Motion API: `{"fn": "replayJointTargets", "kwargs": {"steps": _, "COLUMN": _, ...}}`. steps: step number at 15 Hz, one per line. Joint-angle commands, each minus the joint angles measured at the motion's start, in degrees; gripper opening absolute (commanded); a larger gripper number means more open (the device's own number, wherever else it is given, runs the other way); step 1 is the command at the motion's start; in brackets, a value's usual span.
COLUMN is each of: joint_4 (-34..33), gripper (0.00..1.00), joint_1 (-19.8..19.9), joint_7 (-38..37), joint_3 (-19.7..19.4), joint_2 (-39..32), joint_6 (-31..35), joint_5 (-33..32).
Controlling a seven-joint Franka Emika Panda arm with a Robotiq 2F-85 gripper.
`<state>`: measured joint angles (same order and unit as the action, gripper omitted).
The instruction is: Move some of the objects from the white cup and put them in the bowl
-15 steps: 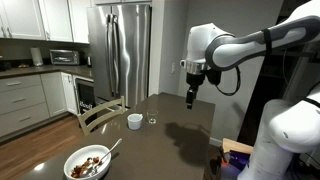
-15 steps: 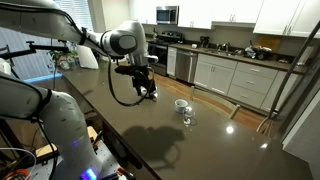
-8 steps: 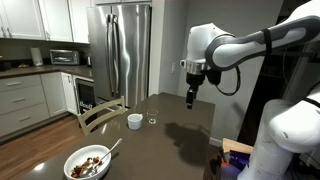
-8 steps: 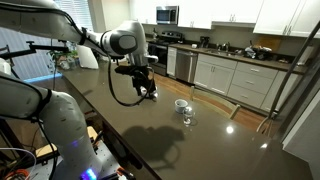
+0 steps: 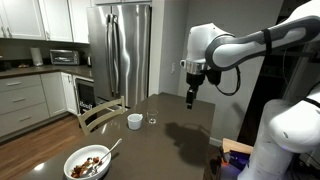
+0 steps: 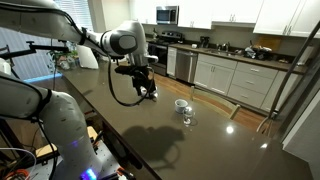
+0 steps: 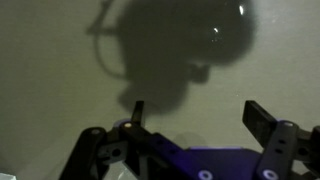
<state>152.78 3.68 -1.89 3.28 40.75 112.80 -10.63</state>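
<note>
Bowl [image 5: 106, 166] holding reddish bits [image 5: 88, 164] (plus spoon [image 5: 115, 146]), white cup [image 5: 135, 121] apart

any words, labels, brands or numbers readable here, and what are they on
None can be read.
The fridge, microwave, white cup and bowl show no legible print. Any markings on the appliances are too small and blurred.
The wrist view shows no writing either.

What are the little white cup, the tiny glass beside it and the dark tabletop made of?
The white cup looks like glazed ceramic: opaque, plain white; plastic is possible. The tiny glass seems clear glass: the table shows through it. The tabletop looks like polished stone or laminate: dark, with glossy reflections.
</note>
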Motion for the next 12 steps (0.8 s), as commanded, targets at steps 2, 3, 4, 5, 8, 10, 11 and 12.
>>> {"fn": "replayJointTargets", "kwargs": {"steps": 2, "joint_4": -0.12, "gripper": 1.00, "joint_1": -0.70, "joint_7": -0.38, "joint_3": -0.59, "joint_2": -0.05, "joint_6": -0.22, "joint_5": -0.40}}
{"fn": "replayJointTargets", "kwargs": {"steps": 3, "joint_4": -1.56, "gripper": 1.00, "joint_1": -0.15, "joint_7": -0.61, "joint_3": -0.74, "joint_2": -2.09, "joint_6": 0.29, "joint_5": -0.77}}
{"fn": "replayJointTargets", "kwargs": {"steps": 4, "joint_4": -2.89, "gripper": 1.00, "joint_1": 0.33, "joint_7": -1.29, "joint_3": -1.07, "joint_2": -3.95, "joint_6": 0.48, "joint_5": -0.41}}
{"fn": "replayJointTargets", "kwargs": {"steps": 5, "joint_4": -3.97, "gripper": 1.00, "joint_1": 0.61, "joint_7": -1.74, "joint_3": -1.43, "joint_2": -5.31, "joint_6": 0.45, "joint_5": -0.04}}
{"fn": "replayJointTargets", "kwargs": {"steps": 8, "joint_4": -7.78, "gripper": 1.00, "joint_1": 1.35, "joint_7": -5.00, "joint_3": -3.09, "joint_2": -10.26, "joint_6": 0.27, "joint_5": 1.87}}
{"fn": "replayJointTargets", "kwargs": {"steps": 10, "joint_4": -9.73, "gripper": 1.00, "joint_1": 1.59, "joint_7": -7.65, "joint_3": -3.86, "joint_2": -13.20, "joint_6": 0.24, "joint_5": 3.57}}
{"fn": "replayJointTargets", "kwargs": {"steps": 11, "joint_4": -10.56, "gripper": 1.00, "joint_1": 1.86, "joint_7": -9.59, "joint_3": -4.00, "joint_2": -14.65, "joint_6": 0.16, "joint_5": 4.63}}
{"fn": "replayJointTargets", "kwargs": {"steps": 12, "joint_4": -11.52, "gripper": 1.00, "joint_1": 2.06, "joint_7": -11.86, "joint_3": -4.13, "joint_2": -16.23, "joint_6": -0.10, "joint_5": 5.94}}
